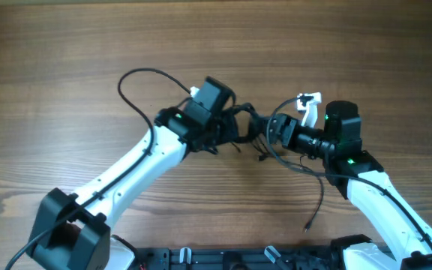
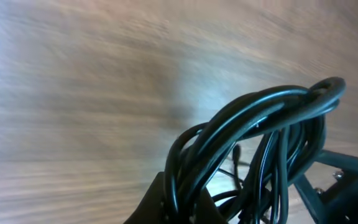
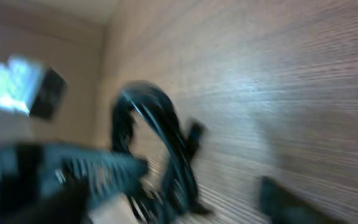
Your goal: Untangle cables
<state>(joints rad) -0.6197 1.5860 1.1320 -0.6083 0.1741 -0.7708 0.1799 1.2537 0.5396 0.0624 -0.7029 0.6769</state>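
Cables (image 1: pixel 250 118) sit in a dark knot at the middle of the overhead frame, bunched between the two hands and raised a little off the desk (image 1: pixel 66 60). The left hand (image 1: pixel 229 124) is closed on the knot from the left; its wrist view shows the looped strands (image 2: pixel 260 124) rising out of its fingers in an arch. The right hand (image 1: pixel 274 132) meets the same knot from the right. Its wrist view is blurred, but its fingers appear spread wide, with the loops (image 3: pixel 160 137) standing in the gap and nothing pinched. The knot's long axis runs roughly left to right, hand to hand. One loose strand (image 1: pixel 321 199) leaves it and trails to the lower right, ending in a small plug (image 1: pixel 306 226) beside the right arm. By my judgement that strand is the right hand's to take, since it lies on its side and well apart from the left hand.
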